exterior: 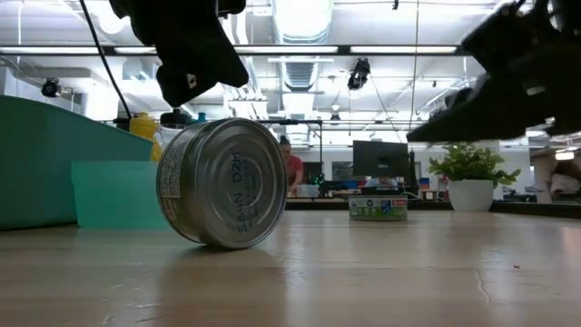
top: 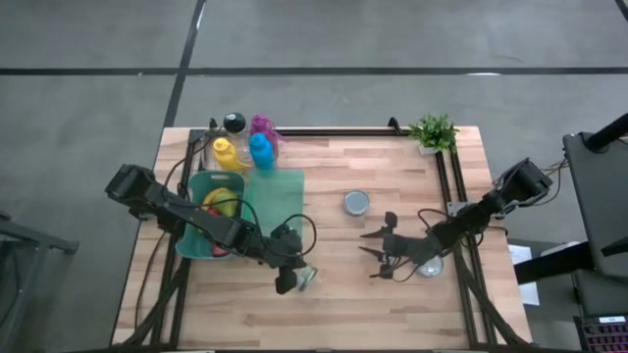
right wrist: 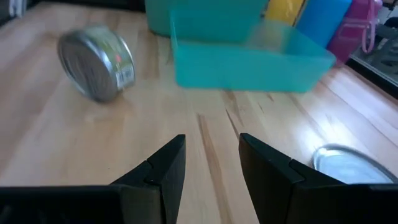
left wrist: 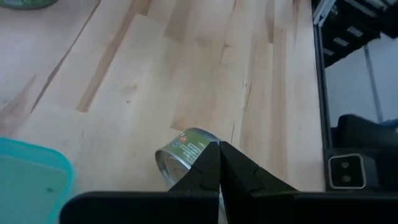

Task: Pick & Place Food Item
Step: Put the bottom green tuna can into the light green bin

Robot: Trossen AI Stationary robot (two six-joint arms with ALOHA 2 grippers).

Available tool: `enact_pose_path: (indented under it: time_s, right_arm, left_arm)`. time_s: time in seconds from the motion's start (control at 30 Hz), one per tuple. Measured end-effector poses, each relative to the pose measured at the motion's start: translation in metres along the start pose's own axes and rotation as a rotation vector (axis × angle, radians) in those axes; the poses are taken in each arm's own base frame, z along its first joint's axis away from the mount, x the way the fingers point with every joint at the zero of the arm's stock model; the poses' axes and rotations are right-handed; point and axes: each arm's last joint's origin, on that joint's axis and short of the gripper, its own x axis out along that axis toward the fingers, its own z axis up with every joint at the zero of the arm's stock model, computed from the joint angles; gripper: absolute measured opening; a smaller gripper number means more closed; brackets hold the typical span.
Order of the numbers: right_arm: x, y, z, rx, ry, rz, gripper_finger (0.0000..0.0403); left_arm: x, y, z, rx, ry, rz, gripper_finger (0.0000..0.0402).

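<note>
A silver tin can (top: 308,278) (exterior: 222,182) with a green label lies on its round side wall on the wood table, near the front middle. My left gripper (top: 286,283) (left wrist: 219,147) is shut and hangs just above and beside it; the low view shows a gap between them. In the left wrist view the fingertips overlap the can (left wrist: 184,151). My right gripper (top: 376,254) (right wrist: 211,146) hovers to the can's right, pointing at it (right wrist: 97,61). Its fingers are part open, with a clear gap and nothing between them.
A teal bin (top: 192,227) holding fruit stands at the left, with a teal tray (top: 276,196) (right wrist: 249,59) beside it. Bottles (top: 245,147) stand behind them. A second can (top: 356,203) (exterior: 377,207) stands upright mid-table. Another silver can top (top: 429,266) (right wrist: 348,165) lies under my right arm. A potted plant (top: 433,131) is far right.
</note>
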Motion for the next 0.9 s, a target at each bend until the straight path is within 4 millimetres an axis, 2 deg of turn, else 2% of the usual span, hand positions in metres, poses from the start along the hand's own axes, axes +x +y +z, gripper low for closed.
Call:
enact_pose_path:
  time_s: [0.37,0.6,0.73,0.9]
  right_arm:
    - [0.013,0.019,0.05,0.098,-0.126,0.024,0.0147]
    - [0.012,0.03,0.057,-0.212,-0.014,0.195,0.0147]
    - [0.014,0.033,0.064,-0.193,0.021,0.201,0.0147]
    - [0.016,0.038,0.08,-0.152,-0.022,0.204,0.0147]
  left_arm:
    - [-0.002,-0.003,-0.001,-0.183,0.03,-0.045,0.0003]
    - [-0.003,-0.004,-0.002,-0.157,0.051,-0.061,0.0003]
    - [-0.003,-0.003,-0.003,-0.131,0.054,-0.057,0.0003]
    - [-0.002,-0.003,-0.002,-0.13,0.046,-0.049,0.0003]
